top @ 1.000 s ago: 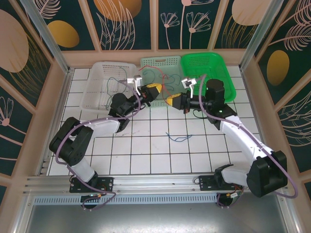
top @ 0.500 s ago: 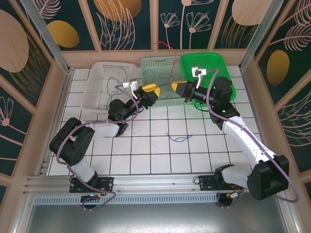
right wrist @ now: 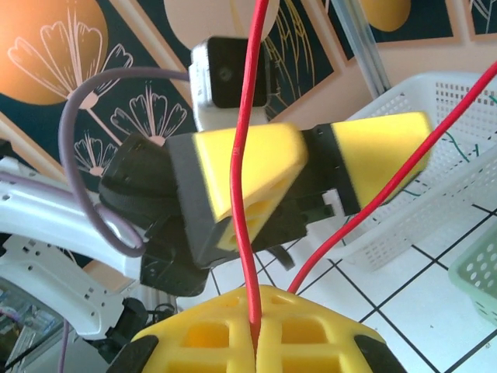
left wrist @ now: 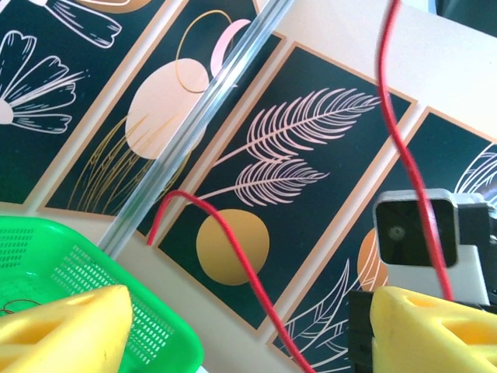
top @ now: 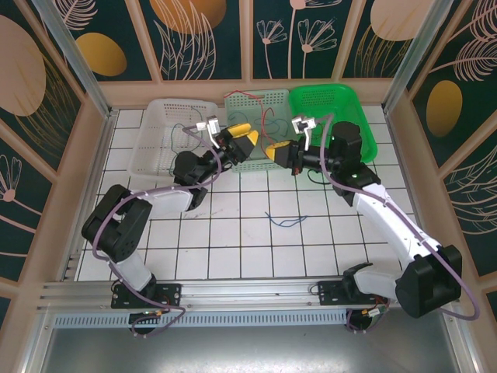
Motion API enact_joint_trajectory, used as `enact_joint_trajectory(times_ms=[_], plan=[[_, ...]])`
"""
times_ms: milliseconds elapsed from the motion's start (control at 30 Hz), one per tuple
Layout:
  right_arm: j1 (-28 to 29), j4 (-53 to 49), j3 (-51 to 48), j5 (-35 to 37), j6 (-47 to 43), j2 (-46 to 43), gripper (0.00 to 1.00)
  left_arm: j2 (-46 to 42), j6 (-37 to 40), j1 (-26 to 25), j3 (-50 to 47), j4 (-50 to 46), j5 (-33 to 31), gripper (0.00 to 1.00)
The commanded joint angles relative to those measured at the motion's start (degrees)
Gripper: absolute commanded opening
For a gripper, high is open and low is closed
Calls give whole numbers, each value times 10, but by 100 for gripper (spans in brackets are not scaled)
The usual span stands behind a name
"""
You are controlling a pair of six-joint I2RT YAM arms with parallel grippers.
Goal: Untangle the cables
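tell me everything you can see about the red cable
The red cable is a thin, glossy wire that looks plastic-coated, bent into loose curves. One stretch rises straight up from the shut right claw, which clamps it. Another stretch slants away to the side. It hangs in the air over the pale-green basket and passes the open left claw without being gripped.

**Ends out of sight**

Above the right gripper the red cable leaves view at the top; below, it vanishes between the closed fingers. The fingers of the left gripper are cropped below. Strands in the basket beyond: untraceable.
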Motion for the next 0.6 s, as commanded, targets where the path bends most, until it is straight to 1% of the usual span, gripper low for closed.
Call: enact_joint_trajectory(times_ms=[0, 100, 233, 300, 333, 367, 433, 467, 567], plan=[[11, -11, 26, -30, -32, 3, 0, 30, -41, 3, 37, 31, 34, 79], [21, -6, 27, -42, -37, 3, 0, 50, -51, 3, 58, 19, 46, 78], [29, -24, 36, -50, -51, 8, 0, 62, -56, 4, 82, 14, 57, 77], [31, -35, 40, -54, -60, 13, 0, 60, -51, 4, 85, 8, 60, 73], [31, -37, 41, -53, -62, 12, 0, 58, -45, 3, 88, -3, 62, 65], [31, -36, 41, -52, -64, 11, 0, 58, -39, 4, 92, -15, 67, 52], [31, -32, 40, -50, -64, 7, 0, 57, -34, 4, 89, -14, 68, 31], [31, -30, 39, -45, -63, 5, 0, 56, -34, 4, 84, -5, 66, 23], [29, -26, 35, -22, -58, 0, 0, 51, -33, 5, 69, 19, 59, 4]])
